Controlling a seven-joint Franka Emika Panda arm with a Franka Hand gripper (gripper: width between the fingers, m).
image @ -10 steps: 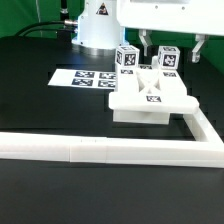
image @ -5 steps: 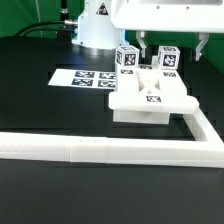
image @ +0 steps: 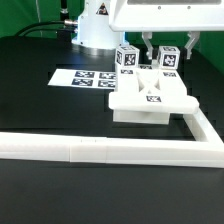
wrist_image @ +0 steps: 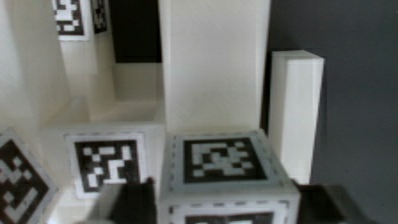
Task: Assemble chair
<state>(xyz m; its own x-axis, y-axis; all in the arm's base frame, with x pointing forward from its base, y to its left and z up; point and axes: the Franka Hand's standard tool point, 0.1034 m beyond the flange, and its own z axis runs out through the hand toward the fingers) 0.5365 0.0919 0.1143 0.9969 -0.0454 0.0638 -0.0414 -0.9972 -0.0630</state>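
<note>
The chair parts sit on the black table, tucked into the inner corner of the long white L-shaped rail. In the exterior view the cluster lies at about two o'clock from the middle of the picture. A flat white slab with one tag on top forms the low front of the cluster. Behind it stand two small tagged cubes: the left cube at about eleven o'clock from the slab, and the right cube at about one o'clock.

The gripper hangs from above, its fingers on either side of the right cube. The jaws look drawn in close to that cube's sides, but whether they actually press on it cannot be told from the exterior view. In the wrist view a tagged cube fills the near part of the picture with dark finger edges at its flanks, and tall white bars rise beyond it; contact is not clear here either.

The marker board lies flat on the table at about nine o'clock from the chair parts, apart from them. The robot's white base stands behind it at twelve o'clock
</note>
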